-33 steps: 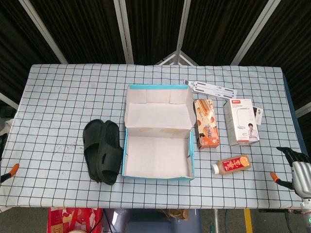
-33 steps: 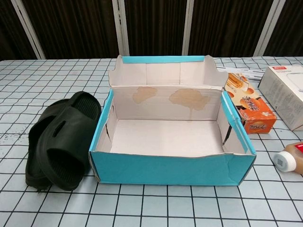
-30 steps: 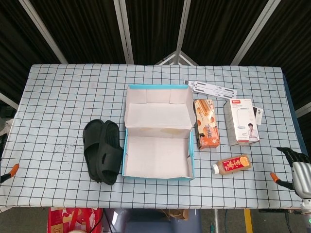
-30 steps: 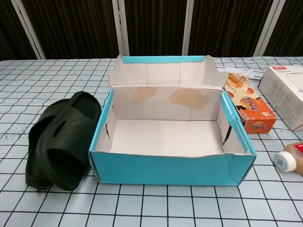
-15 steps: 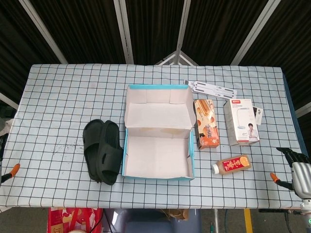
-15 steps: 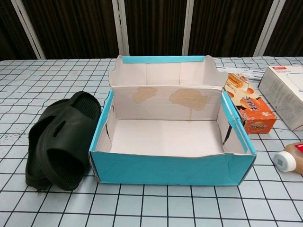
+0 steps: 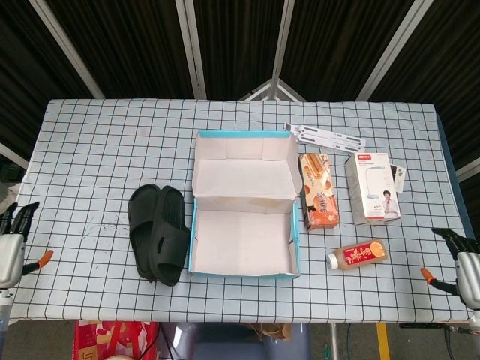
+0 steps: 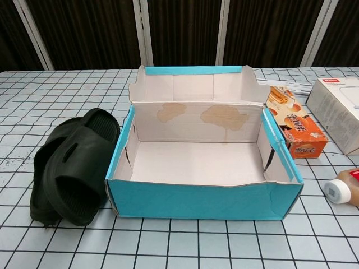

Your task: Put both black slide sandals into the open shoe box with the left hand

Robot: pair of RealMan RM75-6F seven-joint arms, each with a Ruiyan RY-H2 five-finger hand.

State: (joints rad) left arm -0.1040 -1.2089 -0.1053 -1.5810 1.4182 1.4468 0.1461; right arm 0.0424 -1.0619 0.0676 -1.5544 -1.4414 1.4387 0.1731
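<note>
Left hand (image 7: 10,244) has come into view at table edge, fingers apart, holding nothing.

- Two black slide sandals (image 7: 157,233)
- One open shoe box (image 7: 244,241)
- One orange snack box (image 7: 318,191)
- One white product box (image 7: 372,187)
- One juice bottle (image 7: 358,254)
- One white flat strip (image 7: 328,136)
- Two hands: left hand (image 7: 10,247), right hand (image 7: 466,266)

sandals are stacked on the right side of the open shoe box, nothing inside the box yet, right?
Not quite. The sandals lie against the left side of the shoe box, as the head view shows. The orange carton is what sits on its right. The rest holds: the sandals overlap, and the box has nothing in it.
</note>
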